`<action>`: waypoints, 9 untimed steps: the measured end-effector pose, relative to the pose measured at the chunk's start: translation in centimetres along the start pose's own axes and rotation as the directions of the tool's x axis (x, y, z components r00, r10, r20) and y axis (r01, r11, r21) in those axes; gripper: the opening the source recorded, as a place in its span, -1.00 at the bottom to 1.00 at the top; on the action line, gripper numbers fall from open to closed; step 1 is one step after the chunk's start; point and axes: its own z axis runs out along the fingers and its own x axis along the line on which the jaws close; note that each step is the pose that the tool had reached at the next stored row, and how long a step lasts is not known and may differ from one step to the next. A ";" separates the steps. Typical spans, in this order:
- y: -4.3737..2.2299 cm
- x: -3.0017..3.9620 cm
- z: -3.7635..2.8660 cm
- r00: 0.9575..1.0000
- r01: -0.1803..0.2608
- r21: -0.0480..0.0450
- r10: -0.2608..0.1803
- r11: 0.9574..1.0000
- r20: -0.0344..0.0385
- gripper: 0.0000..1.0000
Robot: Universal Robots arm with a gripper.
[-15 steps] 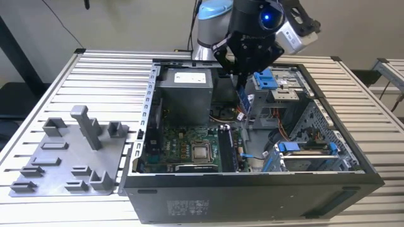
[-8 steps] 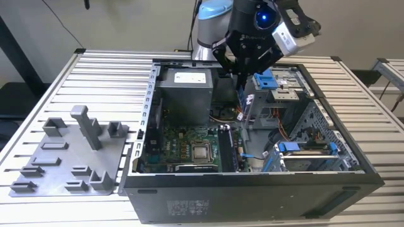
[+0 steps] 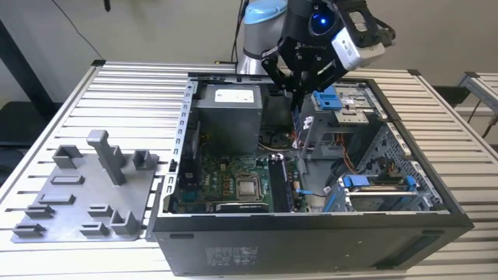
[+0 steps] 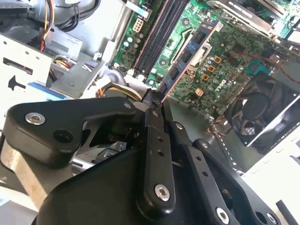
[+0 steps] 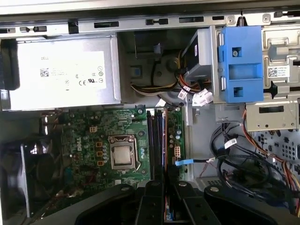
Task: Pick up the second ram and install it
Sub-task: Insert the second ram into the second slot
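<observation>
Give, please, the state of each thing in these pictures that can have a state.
gripper: shut on the second ram.
second ram: held by the gripper, hanging over the motherboard, not yet in the memory slots.
computer case: lying on its side, open, side panel off.
processor socket: uncovered, no cooler on it.

The arm (image 3: 253, 49) stands in the upper middle of the exterior view, with the black wrist (image 3: 311, 29) in front of its pale-blue joint. The gripper (image 3: 295, 87) points straight down. Its fingers are drawn into a narrow V and clamped on the ram (image 3: 298, 111), which hangs upright below them. In the second wrist view the black fingertips (image 4: 150, 97) pinch the ram's thin edge.
</observation>
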 end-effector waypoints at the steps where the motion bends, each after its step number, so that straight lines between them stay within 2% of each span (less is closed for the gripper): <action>1: 0.00 0.00 0.00 1.000 0.000 0.000 0.000 1.000 0.000 -0.72; 9: 0.00 -0.01 0.34 1.000 0.000 0.005 0.000 1.000 0.000 -0.72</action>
